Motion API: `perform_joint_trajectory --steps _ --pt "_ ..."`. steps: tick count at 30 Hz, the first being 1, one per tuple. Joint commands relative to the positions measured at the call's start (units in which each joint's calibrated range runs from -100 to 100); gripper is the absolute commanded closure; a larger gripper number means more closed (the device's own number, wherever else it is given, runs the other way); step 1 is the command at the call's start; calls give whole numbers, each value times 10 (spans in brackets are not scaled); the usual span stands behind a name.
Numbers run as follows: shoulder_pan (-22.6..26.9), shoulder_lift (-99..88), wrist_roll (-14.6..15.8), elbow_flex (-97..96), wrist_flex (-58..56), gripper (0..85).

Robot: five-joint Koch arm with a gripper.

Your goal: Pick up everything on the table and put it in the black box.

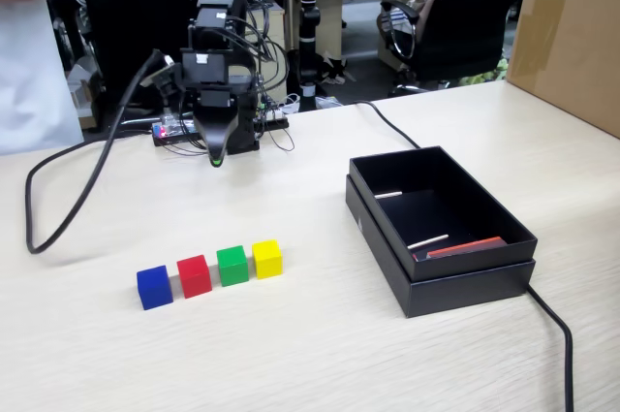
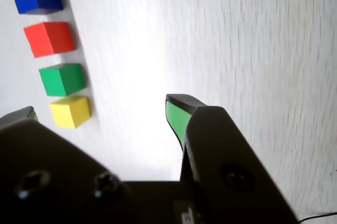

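Cubes, blue (image 1: 154, 287), red (image 1: 194, 275), green (image 1: 232, 265) and yellow (image 1: 267, 258), are lined up on the table (image 1: 291, 354), well forward of the pincer (image 1: 217, 157). Pincer appears parted and empty. Black box (image 1: 438, 228) is noted rightward in the fixed view.

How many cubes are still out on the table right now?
4, in one row on the table in the fixed view, left to right: blue cube, red cube, green cube, yellow cube. None are in the black box.
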Motion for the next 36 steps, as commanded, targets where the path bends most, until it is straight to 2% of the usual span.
perform_joint_trajectory --steps 1,7,14,20,28,33,36 --pt "-16 103 -26 132 -38 380" --pt "-42 300 -57 316 -53 384" --pt "-49 511 -69 488 -82 382" --pt "-47 690 -67 656 -165 382" --pt "-47 842 -66 753 -180 382" --pt "-43 940 -58 858 -235 382" --pt "-43 985 -58 899 -235 408"
